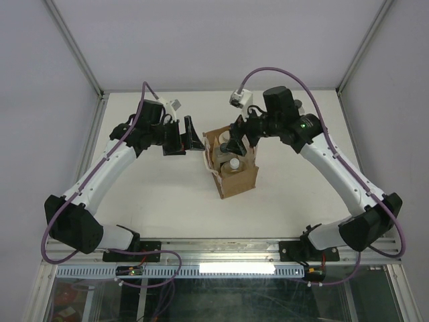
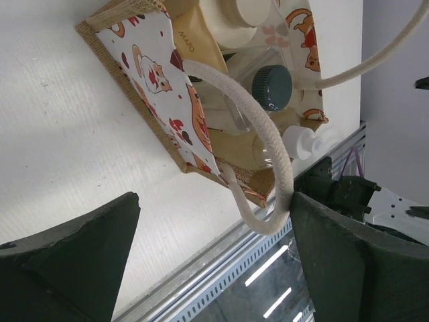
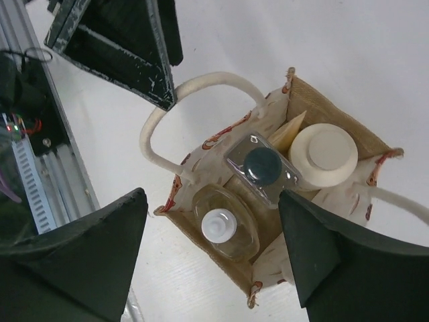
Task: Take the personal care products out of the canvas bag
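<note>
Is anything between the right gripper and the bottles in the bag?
Nothing visible. The right gripper hangs open above the canvas bag; the white-capped bottle and dark-capped bottle are uncovered, and the cream handle loops outside the opening.

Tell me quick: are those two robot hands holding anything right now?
Left gripper: open, holding nothing.
Right gripper: open, holding nothing, over the canvas bag.
</note>
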Controlling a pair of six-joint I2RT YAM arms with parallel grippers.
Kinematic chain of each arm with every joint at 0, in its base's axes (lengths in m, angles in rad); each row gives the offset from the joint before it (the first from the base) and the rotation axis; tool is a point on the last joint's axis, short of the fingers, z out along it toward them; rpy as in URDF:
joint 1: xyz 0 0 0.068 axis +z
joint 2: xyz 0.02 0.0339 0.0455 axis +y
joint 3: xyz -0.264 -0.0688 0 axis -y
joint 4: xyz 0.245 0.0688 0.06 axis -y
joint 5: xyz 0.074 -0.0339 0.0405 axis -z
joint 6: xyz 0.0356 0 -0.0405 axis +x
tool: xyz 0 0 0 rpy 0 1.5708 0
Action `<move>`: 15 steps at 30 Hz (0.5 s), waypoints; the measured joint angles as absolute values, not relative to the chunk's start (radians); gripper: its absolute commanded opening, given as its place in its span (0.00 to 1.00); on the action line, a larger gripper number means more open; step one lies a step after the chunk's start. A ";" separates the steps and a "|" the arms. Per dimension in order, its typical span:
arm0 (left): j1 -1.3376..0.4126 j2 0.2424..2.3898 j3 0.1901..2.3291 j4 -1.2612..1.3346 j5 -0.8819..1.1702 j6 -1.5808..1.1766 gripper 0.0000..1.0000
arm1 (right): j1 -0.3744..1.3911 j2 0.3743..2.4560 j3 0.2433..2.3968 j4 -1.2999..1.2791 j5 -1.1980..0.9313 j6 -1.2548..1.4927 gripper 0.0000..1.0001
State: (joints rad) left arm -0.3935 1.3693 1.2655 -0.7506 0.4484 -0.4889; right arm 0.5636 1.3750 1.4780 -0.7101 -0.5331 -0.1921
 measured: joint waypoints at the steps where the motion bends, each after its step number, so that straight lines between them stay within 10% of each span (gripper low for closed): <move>1: -0.393 1.367 1.265 -0.751 0.448 -0.489 0.93 | 0.574 1.391 1.488 -0.725 -0.543 -0.247 0.84; 15: -0.393 1.306 1.245 -0.763 0.408 -0.485 0.94 | 0.620 1.526 1.579 -0.915 -0.588 -0.903 0.80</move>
